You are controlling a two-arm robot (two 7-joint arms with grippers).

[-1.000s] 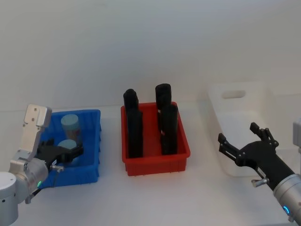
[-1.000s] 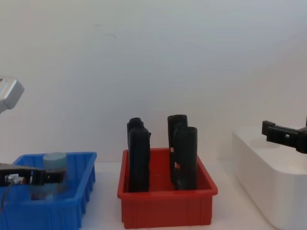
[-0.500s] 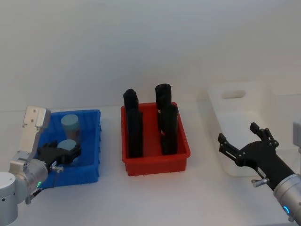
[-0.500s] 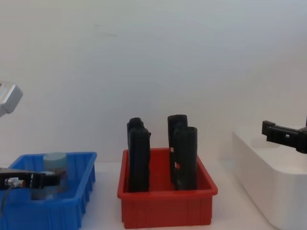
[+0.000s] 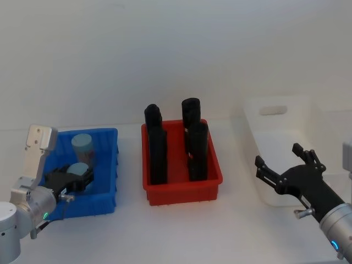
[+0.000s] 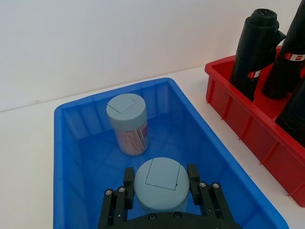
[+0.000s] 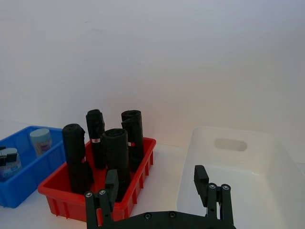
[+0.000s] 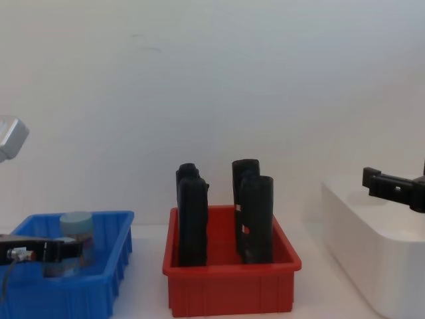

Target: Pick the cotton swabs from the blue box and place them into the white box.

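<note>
Two cotton swabs tubs stand upright in the blue box (image 5: 94, 205). The far tub (image 5: 82, 146) is free near the back wall. My left gripper (image 5: 81, 177) reaches into the box and is shut on the near tub (image 5: 77, 168). In the left wrist view its fingers (image 6: 128, 177) press both sides of the near tub's grey-blue lid (image 6: 161, 180), with the far tub (image 6: 127, 122) behind. My right gripper (image 5: 278, 156) hangs open with nothing in it, at the front left corner of the white box (image 5: 273, 110).
A red bin (image 5: 184, 192) holding several tall black upright blocks (image 5: 157, 149) stands between the blue box and the white box. Bare white table lies in front of all three containers.
My left gripper has sunk a little lower and drawn slightly back around the near tub. The right arm has not moved.
</note>
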